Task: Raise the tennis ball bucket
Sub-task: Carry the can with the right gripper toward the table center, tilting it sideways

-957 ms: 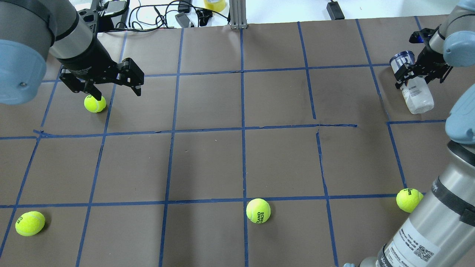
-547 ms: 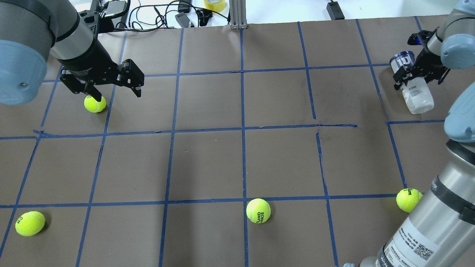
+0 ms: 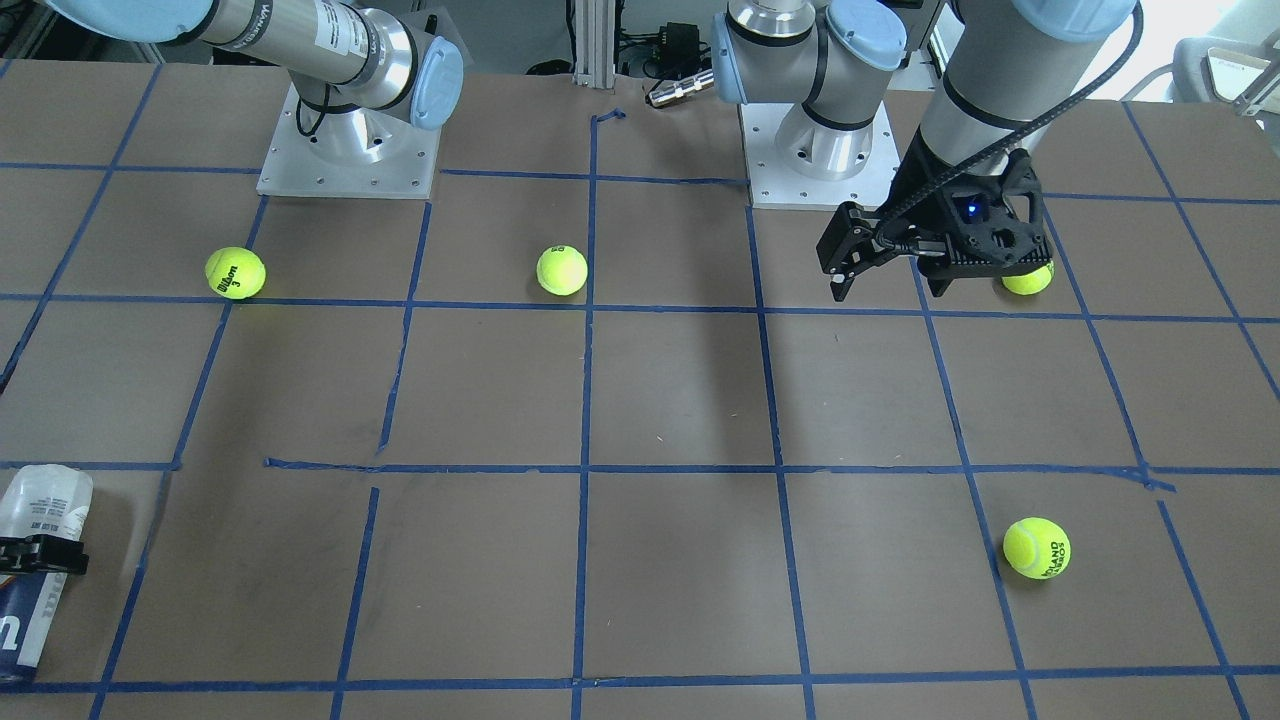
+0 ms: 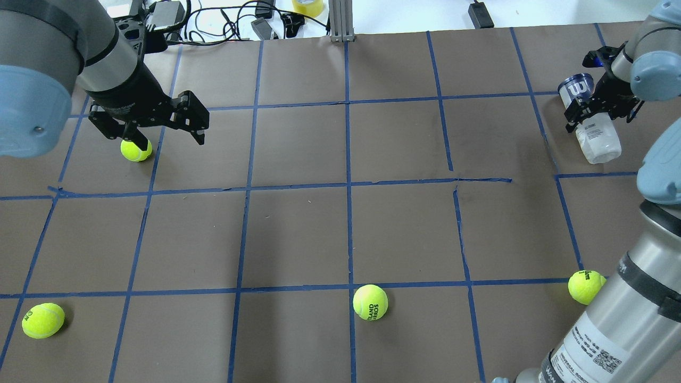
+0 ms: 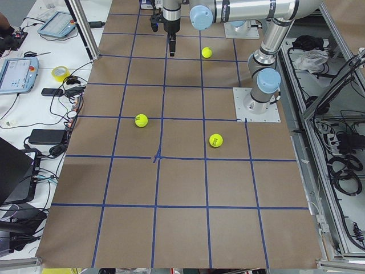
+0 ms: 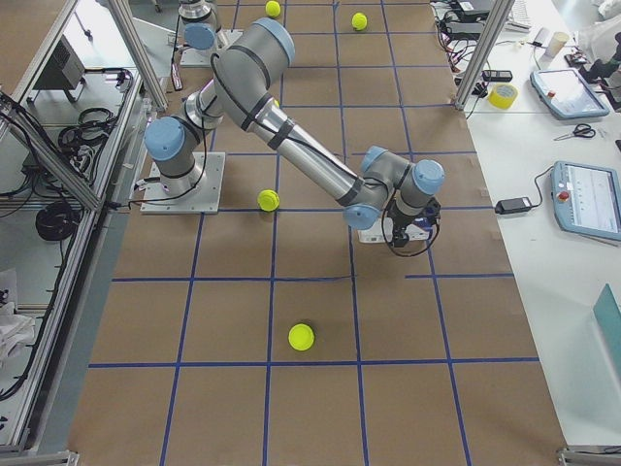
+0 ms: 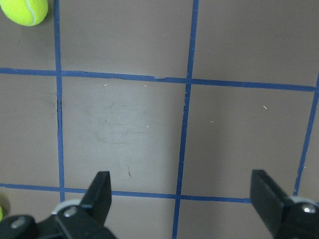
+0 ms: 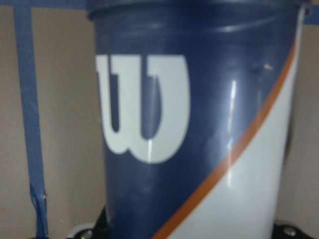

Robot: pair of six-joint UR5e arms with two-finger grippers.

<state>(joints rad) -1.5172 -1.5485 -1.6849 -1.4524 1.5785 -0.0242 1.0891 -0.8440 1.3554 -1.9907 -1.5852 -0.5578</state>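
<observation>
The tennis ball bucket (image 4: 598,138) is a clear tube with a navy label and a white "W". It lies on its side at the table's far right, also at the left edge of the front view (image 3: 40,510). It fills the right wrist view (image 8: 199,124). My right gripper (image 4: 601,113) is low over the tube's labelled end, with one jaw on each side of it, closing. My left gripper (image 4: 170,139) is open and empty, hanging above bare table, with a loose tennis ball (image 4: 135,150) off to one side; its wrist view shows its gripper (image 7: 182,186) over bare brown paper.
More loose tennis balls lie at the near left (image 4: 42,320), the near middle (image 4: 370,302) and the near right (image 4: 585,287) by my right arm. An aluminium post (image 4: 340,21), cables and a tape roll (image 4: 307,6) sit along the far edge.
My right gripper has sunk lower around the tube. My left gripper has shifted slightly over the table. The tube and the balls have stayed put.
</observation>
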